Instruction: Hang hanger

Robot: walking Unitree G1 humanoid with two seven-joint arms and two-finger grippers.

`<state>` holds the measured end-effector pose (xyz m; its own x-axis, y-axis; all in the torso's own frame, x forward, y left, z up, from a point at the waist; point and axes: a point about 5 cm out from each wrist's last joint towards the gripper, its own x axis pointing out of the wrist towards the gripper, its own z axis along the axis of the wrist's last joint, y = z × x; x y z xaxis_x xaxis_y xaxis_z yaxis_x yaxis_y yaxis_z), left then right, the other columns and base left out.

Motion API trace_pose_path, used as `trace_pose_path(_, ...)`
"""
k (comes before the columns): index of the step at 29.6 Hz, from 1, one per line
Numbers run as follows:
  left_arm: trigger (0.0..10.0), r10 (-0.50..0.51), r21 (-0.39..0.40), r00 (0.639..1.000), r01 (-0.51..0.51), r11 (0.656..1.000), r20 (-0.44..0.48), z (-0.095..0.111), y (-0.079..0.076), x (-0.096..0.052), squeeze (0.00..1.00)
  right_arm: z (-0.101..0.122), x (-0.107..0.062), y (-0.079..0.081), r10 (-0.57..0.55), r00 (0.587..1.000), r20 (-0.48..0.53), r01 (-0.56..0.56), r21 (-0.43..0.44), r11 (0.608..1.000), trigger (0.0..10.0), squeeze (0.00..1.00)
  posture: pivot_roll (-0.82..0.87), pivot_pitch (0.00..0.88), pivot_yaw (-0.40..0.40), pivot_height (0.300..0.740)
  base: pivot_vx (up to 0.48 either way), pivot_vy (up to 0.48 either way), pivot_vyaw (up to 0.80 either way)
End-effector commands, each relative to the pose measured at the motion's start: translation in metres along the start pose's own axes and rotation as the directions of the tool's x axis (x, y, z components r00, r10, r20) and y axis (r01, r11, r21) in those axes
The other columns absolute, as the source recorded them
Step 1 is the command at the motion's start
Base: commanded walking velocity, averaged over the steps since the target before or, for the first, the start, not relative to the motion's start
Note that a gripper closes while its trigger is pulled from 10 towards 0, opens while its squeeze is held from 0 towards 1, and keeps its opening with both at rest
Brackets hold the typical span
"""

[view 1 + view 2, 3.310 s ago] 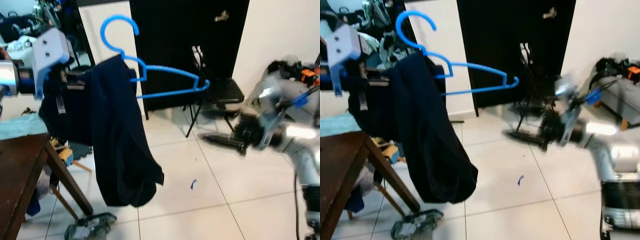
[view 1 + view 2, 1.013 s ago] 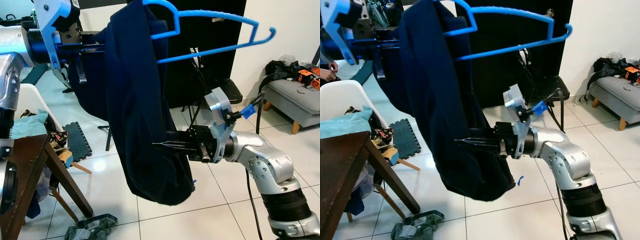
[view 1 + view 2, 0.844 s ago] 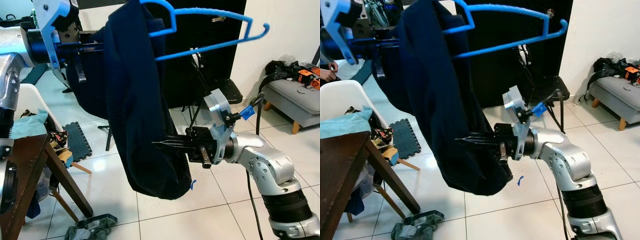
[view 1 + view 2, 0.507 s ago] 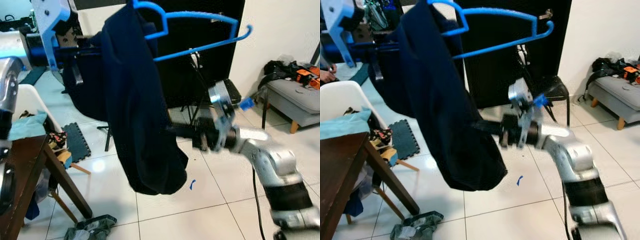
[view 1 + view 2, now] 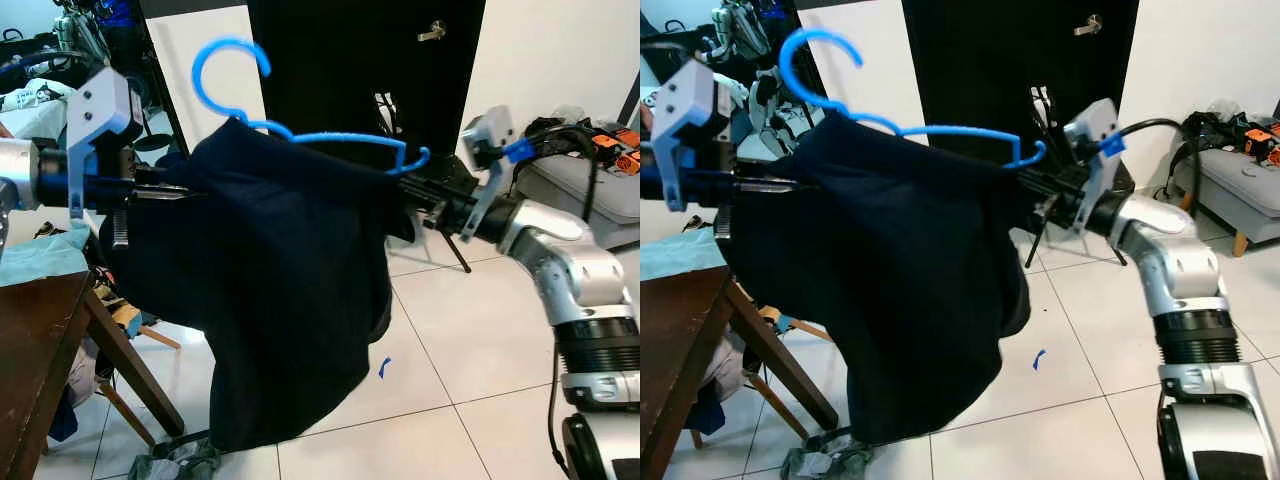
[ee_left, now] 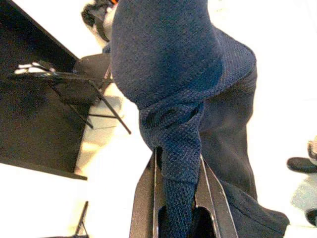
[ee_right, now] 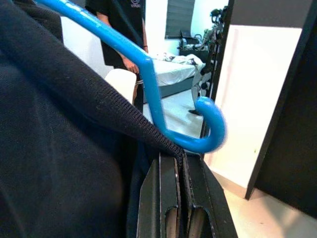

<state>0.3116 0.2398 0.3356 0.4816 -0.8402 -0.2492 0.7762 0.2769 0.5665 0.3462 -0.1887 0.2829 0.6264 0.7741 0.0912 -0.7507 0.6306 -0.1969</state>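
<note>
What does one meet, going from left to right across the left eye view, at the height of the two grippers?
Left gripper → dark navy garment on the blue hanger → right gripper → right arm's silver forearm → grey sofa.

The hanger [image 5: 300, 135] is bright blue plastic, and the garment [image 5: 270, 300] draped over it is a very dark navy with a fine knitted, pebbly weave up close. Behind the garment stands a black door [image 5: 350, 60] beside a white wall [image 5: 560, 50]. Below the garment the floor tiles [image 5: 470, 350] are white with thin dark grout lines, and a small blue scrap [image 5: 385, 368] lies on them. Left of the garment, the table [image 5: 35, 340] is dark reddish-brown wood, with a pale teal cloth [image 5: 40, 252] on top.
</note>
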Motion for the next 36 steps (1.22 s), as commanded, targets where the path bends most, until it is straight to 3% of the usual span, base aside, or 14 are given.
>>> trace_pose_path(1, 0.0, -0.012, 0.005, 0.999, 0.012, 1.000, -0.046, 0.001, 0.000, -0.011, 0.00, 0.011, -0.002, -0.001, 0.019, 0.999, 0.040, -0.018, -0.036, 0.999, 0.0, 0.00, 0.01, 0.000, 0.103, 0.740, 0.000, 0.000, 0.00)
trace_pose_path(10, 0.0, -0.040, 0.005, 0.995, 0.041, 0.999, -0.087, 0.002, -0.001, -0.017, 0.00, 0.013, -0.011, 0.020, 0.254, 0.967, 0.031, -0.252, -0.053, 0.966, 0.0, 0.00, 0.01, 0.000, 0.103, 0.740, 0.000, 0.000, 0.00)
trace_pose_path(17, 0.0, -0.088, -0.008, 0.989, 0.088, 0.996, -0.116, 0.001, -0.005, -0.021, 0.00, 0.016, -0.015, 0.020, 0.288, 0.957, 0.029, -0.286, -0.057, 0.957, 0.0, 0.00, 0.01, 0.000, 0.105, 0.740, 0.000, 0.000, 0.00)
trace_pose_path(23, 0.0, -0.189, -0.046, 0.959, 0.183, 0.982, -0.209, -0.005, -0.012, -0.034, 0.00, 0.028, -0.025, 0.026, 0.400, 0.915, 0.045, -0.398, -0.058, 0.916, 0.0, 0.00, 0.01, 0.000, 0.103, 0.740, 0.000, 0.000, 0.00)
trace_pose_path(28, 0.0, -0.242, -0.077, 0.951, 0.231, 0.970, -0.193, -0.003, -0.016, -0.038, 0.00, 0.030, -0.028, 0.030, 0.458, 0.889, 0.027, -0.456, -0.057, 0.888, 0.0, 0.00, 0.01, 0.000, 0.104, 0.740, 0.000, 0.000, 0.00)
trace_pose_path(34, 0.0, -0.307, -0.138, 0.947, 0.293, 0.946, -0.094, 0.009, -0.023, -0.042, 0.00, 0.032, -0.032, 0.034, 0.543, 0.840, -0.008, -0.543, -0.055, 0.838, 0.0, 0.00, 0.01, 0.000, 0.099, 0.740, 0.000, 0.000, 0.00)
trace_pose_path(36, 0.0, -0.334, -0.176, 0.943, 0.325, 0.929, -0.017, 0.017, -0.026, -0.042, 0.00, 0.035, -0.032, 0.039, 0.601, 0.799, -0.016, -0.601, -0.051, 0.798, 0.0, 0.00, 0.01, 0.000, 0.098, 0.740, 0.000, 0.000, 0.00)
